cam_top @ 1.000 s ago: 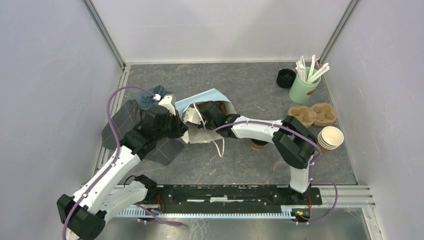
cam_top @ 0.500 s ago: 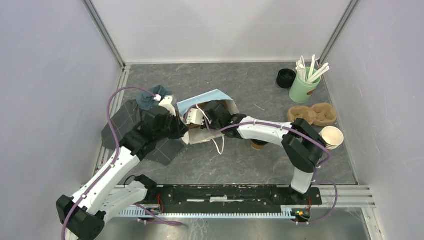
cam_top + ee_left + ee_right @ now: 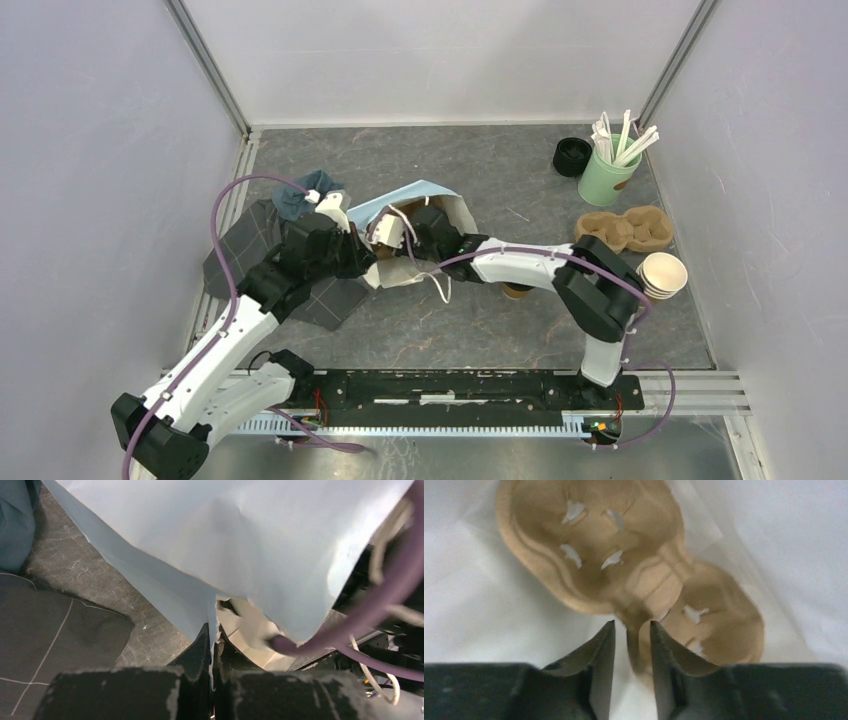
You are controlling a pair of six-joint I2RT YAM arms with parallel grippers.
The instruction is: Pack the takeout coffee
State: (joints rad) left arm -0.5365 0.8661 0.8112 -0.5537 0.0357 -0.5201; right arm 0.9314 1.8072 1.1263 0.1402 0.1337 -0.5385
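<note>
"Right arm is lying a touch nearer the arm bases than a second ago. Its elbow was swinging out toward the stack of lidless cups half a second back and is now sitting partway in again."

"Is the coffee shifting with it?"

"No. The takeout coffee is staying where it was, standing on the worktop outside the paper bag. The right forearm is crossing over it, so only a bit of brown side is showing."

"What is the right tool doing?"

"The right tool is reaching inside the bag. Its fingers are standing slightly apart on either side of the rim of a pulp carrier, which is lying on the bag's white inside. Slivers of white are showing between fingers and rim — it is straddling the rim, not pinching it."

"And the left?"

"The left tool is keeping its place, jaws together on the bag's pale blue edge and holding the mouth up."

"Is any print reading clearly?"

"Any print on the cups is too small to tell from above. The second carrier is resting beside the cup stack as before, and so are the mint cup of stirrers and the black lids behind it."
</note>
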